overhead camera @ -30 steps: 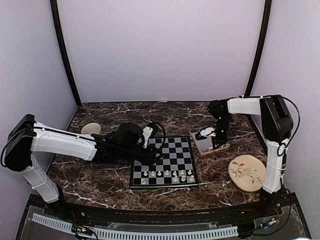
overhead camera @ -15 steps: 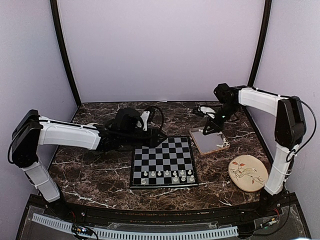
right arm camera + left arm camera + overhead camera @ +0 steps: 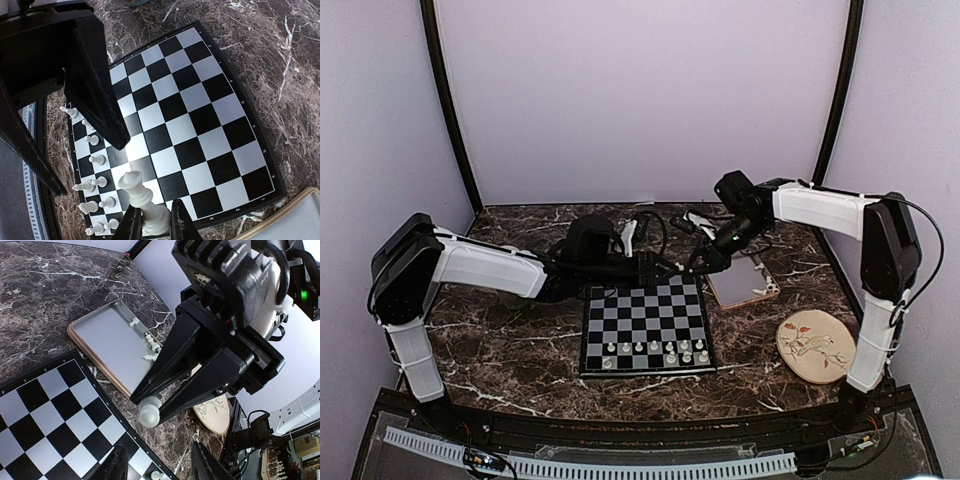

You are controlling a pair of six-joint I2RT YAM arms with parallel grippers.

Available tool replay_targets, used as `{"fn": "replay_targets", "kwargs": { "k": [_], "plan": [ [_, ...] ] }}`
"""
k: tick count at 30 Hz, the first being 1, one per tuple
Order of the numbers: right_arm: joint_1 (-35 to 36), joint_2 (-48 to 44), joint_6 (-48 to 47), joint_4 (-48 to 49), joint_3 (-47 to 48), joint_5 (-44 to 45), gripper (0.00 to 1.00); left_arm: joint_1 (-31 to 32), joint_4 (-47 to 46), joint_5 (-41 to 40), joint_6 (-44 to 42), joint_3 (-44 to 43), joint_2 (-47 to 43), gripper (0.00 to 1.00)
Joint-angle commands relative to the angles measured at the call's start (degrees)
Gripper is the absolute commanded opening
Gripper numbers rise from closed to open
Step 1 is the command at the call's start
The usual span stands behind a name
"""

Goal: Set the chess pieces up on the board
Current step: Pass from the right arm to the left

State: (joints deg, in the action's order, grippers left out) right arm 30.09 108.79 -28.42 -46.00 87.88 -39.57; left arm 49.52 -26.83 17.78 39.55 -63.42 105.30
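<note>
- Dark marble tabletop (image 3: 520, 340) is sitting inside pale lilac walls (image 3: 640, 100), with black posts (image 3: 450, 110) running up the back corners.
- Board (image 3: 645, 315) is lying flat mid-tabletop, with chess pieces (image 3: 655, 352) standing in a line along its near edge.
- Left arm is lying low and outstretched from the left. Left gripper (image 3: 665, 265) is hovering by the board's far edge, its jaws standing partly apart and gripping nothing.
- Right arm is bending down from the right. Right gripper (image 3: 152, 220) is hanging close to the left one, its jaws pinching the base of a white piece (image 3: 142, 197) near the board's far-right corner.
- Tray (image 3: 750, 285) is lying just right of the board, with a few small white pieces (image 3: 145, 337) lying along one wall.
- Round plate (image 3: 813, 345) with a bird drawing is sitting near the tray, on the side toward the arm bases.
</note>
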Motion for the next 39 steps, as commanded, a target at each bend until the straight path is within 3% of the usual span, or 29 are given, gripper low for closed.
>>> {"fn": "replay_targets", "kwargs": {
  "k": [1, 12, 21, 25, 29, 39],
  "plan": [
    [1.2, 0.3, 2.5, 2.9, -1.4, -1.9, 0.13, 0.2, -3.7, 2.7, 2.3, -2.2, 1.4, 0.45],
    [2.8, -0.4, 1.2, 3.0, -3.2, -2.5, 0.13, 0.2, -4.4, 1.8, 4.5, -3.1, 3.9, 0.43],
    [3.5, -1.3, 0.9, 3.1, -4.0, -2.6, 0.13, 0.2, -8.4, 2.9, 6.7, -2.7, 5.5, 0.18],
    [3.5, -1.3, 1.2, 3.3, -4.1, -2.7, 0.14, 0.2, -8.2, 3.3, 6.9, -2.6, 5.4, 0.16],
    [3.5, -1.4, 2.2, 3.9, -4.0, -3.1, 0.14, 0.2, -7.4, 3.7, 7.3, -2.8, 5.4, 0.27],
    [3.4, -1.3, 3.2, 4.6, -3.8, -3.3, 0.14, 0.2, -7.9, 3.4, 8.4, -1.5, 4.9, 0.1]
  ]
}}
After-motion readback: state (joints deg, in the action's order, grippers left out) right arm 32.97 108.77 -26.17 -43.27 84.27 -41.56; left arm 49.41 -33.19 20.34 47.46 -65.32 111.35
